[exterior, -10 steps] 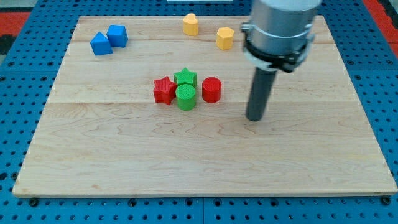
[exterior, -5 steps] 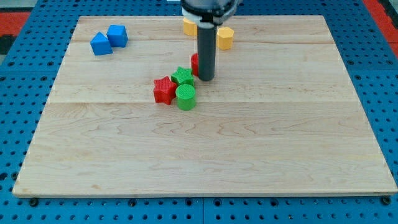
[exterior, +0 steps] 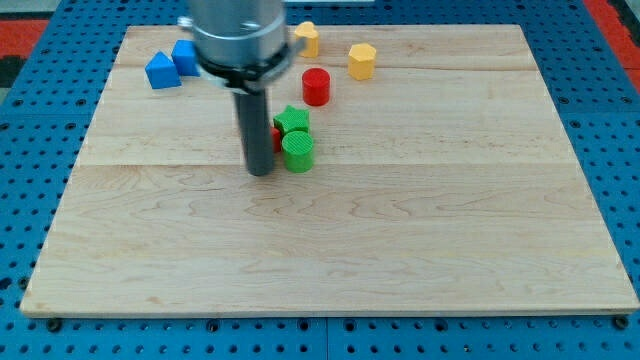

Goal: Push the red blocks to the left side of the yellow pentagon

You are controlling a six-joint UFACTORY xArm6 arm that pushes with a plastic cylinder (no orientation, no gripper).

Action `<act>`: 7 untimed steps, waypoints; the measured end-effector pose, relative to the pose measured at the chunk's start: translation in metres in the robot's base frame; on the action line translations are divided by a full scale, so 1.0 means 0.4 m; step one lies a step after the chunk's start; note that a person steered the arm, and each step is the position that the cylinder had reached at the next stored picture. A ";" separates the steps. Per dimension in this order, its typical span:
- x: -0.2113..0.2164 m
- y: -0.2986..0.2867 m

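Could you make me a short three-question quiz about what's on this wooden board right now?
1. True or false: the red cylinder block touches the green cylinder block.
2. Which block is mostly hidden behind my tip? A) red star block B) blue cube block C) yellow pentagon block
3. Fill in: the green star block sits just toward the view's ____ from the green cylinder block.

Key: 1 false; they stand apart. 2 A. 3 top.

My tip (exterior: 261, 171) stands near the board's (exterior: 450, 250) middle, just left of a cylinder (exterior: 298, 152); a star (exterior: 292, 122) sits behind that cylinder, toward the top edge.
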State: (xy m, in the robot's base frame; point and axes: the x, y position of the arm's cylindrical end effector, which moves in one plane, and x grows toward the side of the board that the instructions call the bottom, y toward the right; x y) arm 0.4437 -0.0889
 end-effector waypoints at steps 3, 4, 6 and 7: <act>-0.186 0.078; -0.261 0.128; -0.375 0.196; -0.386 0.194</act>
State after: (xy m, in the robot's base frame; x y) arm 0.2894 -0.0111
